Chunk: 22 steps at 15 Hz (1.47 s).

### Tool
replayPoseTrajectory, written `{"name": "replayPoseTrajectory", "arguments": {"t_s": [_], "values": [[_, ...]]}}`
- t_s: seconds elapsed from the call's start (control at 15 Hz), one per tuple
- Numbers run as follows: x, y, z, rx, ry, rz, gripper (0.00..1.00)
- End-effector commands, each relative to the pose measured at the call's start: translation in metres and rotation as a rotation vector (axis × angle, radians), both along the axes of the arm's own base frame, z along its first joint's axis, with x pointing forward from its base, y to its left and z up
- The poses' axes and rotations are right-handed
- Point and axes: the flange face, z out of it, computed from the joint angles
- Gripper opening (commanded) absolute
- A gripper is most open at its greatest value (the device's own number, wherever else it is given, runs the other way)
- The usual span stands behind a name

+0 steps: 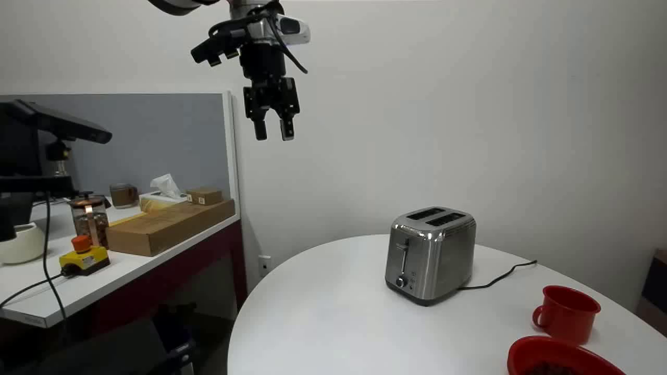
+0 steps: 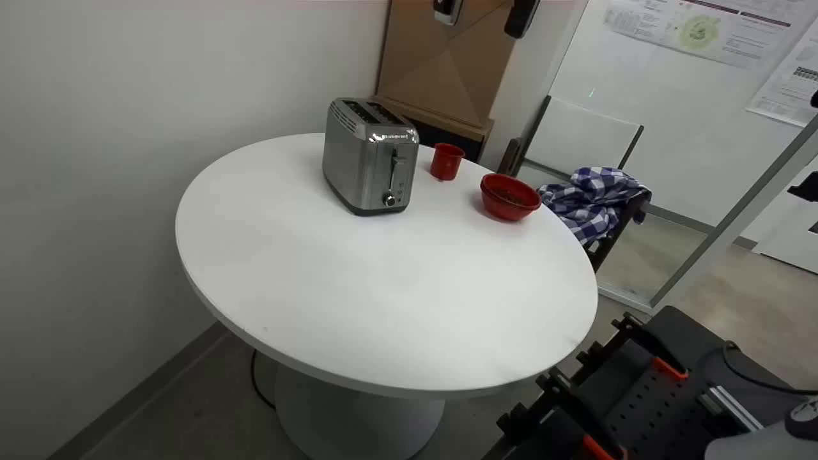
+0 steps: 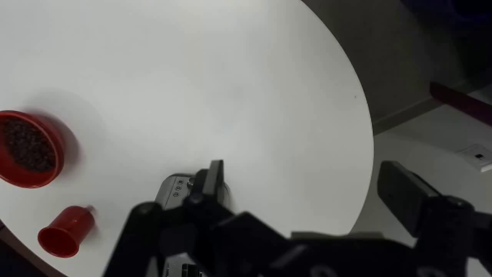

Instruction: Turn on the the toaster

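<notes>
The toaster (image 1: 452, 260) is a brushed-steel box with two dark top slots. It stands upright on the white round table and also shows in an exterior view (image 2: 348, 153). Its black lever (image 1: 402, 247) is near the top of its track on the narrow face, above a round knob (image 1: 400, 282). In the wrist view, the toaster (image 3: 166, 192) is at the lower left, mostly hidden behind the gripper. My gripper (image 1: 274, 131) is open and empty, high above the table and apart from the toaster. Its fingertips also show at the top edge in an exterior view (image 2: 484, 18) and in the wrist view (image 3: 301, 171).
The white round table (image 2: 383, 300) stands against the wall. A red mug (image 1: 568, 315) and red bowl (image 2: 509, 201) with dark contents stand beside the toaster. A black cord (image 1: 500, 278) runs behind it. A desk (image 1: 172, 245) with boxes and an emergency-stop button (image 1: 83, 255) stands nearby.
</notes>
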Motion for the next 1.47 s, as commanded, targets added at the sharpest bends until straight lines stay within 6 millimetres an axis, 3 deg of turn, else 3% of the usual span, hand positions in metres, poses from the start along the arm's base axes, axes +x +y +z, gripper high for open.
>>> {"name": "replayPoseTrajectory", "arguments": {"t_s": [0.0, 0.33, 0.47, 0.87, 1.13, 1.2, 1.27, 1.4], "values": [[0.000, 0.000, 0.001, 0.000, 0.001, 0.000, 1.00], [0.000, 0.000, 0.001, 0.000, 0.000, 0.000, 1.00], [0.012, -0.005, -0.004, -0.040, -0.024, -0.042, 1.00], [0.068, -0.052, -0.011, -0.177, -0.181, -0.048, 1.00], [0.115, -0.088, -0.036, -0.242, -0.208, -0.162, 1.00], [0.126, -0.091, -0.046, -0.257, -0.206, -0.179, 0.95], [0.135, -0.093, -0.054, -0.272, -0.206, -0.187, 0.74], [0.152, -0.091, -0.075, -0.298, -0.199, -0.193, 0.69]]}}
